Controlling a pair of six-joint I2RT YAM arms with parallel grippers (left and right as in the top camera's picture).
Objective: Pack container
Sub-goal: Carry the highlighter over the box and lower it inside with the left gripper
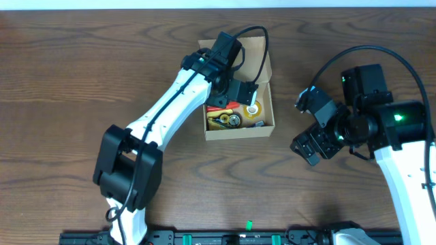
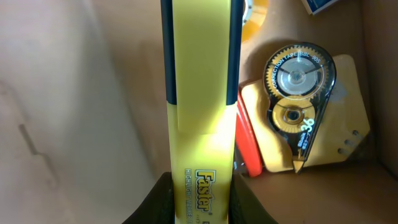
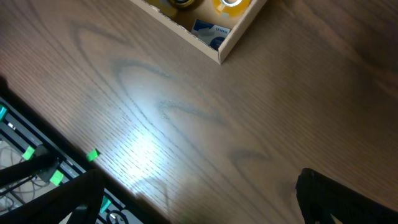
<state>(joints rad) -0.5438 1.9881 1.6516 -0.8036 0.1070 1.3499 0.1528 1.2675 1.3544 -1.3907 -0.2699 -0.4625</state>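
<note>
While the container sits at the middle of the table with its flap lid folded back on the far side, the left gripper is poised directly over its open interior. A yellow highlighter is clamped lengthwise between the closed jaws, which press against both of its sides. It is aimed down along the bare cardboard on one side of the box, apparently because that strip is the only free floor. The other side is taken up by a correction tape dispenser on its yellow card, a red item tucked beside it, and a roll of tape. A blue packet is also seen near the box corner. The step in hand is judged to be the lowering and release of the highlighter into that gap. The right gripper is parked over bare wood well to the right of the box, presumably so the left arm's path is not crossed. Its fingers are spread wide apart, and nothing is held between them.
</note>
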